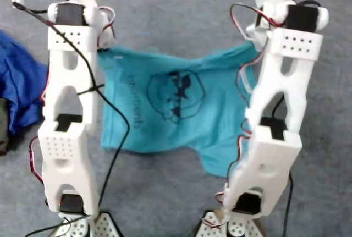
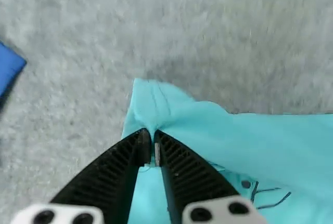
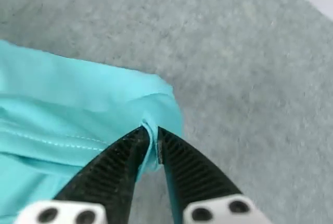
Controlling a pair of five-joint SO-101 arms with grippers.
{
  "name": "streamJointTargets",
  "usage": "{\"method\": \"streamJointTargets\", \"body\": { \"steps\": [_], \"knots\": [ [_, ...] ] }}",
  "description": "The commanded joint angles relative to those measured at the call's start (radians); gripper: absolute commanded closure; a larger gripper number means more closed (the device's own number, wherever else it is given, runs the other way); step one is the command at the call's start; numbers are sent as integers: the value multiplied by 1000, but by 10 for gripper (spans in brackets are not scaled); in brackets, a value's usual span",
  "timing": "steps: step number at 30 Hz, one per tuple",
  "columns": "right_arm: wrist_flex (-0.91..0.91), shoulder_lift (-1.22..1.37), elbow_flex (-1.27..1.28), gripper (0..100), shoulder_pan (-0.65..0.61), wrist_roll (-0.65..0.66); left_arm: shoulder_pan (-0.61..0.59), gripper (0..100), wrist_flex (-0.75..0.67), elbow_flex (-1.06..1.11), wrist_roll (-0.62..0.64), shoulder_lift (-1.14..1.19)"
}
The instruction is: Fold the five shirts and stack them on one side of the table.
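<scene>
wrist views: our left tool (image 2: 152, 140) and right tool (image 3: 152, 133) each pinch a teal shirt (image 1: 165, 110) corner | high view: we see a blue shirt (image 1: 19, 86) heaped beside it on the tabletop (image 1: 165, 198)

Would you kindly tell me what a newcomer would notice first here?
A teal shirt with a dark print is spread mid-table. The left gripper and right gripper each pinch one of its far corners. Blue cloth lies crumpled at the table's left edge.
</scene>
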Motion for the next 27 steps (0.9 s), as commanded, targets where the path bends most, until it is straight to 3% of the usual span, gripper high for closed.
{"method": "streamJointTargets", "body": {
  "steps": [1,12,27],
  "knots": [
    [31,-50,-56,991,64,9,8,980,18,44,-8,-18],
    [23,-446,519,991,119,158,17,980,18,261,-14,-53],
    [2,-707,1044,991,151,224,112,980,15,783,-107,-582]
  ]
}}
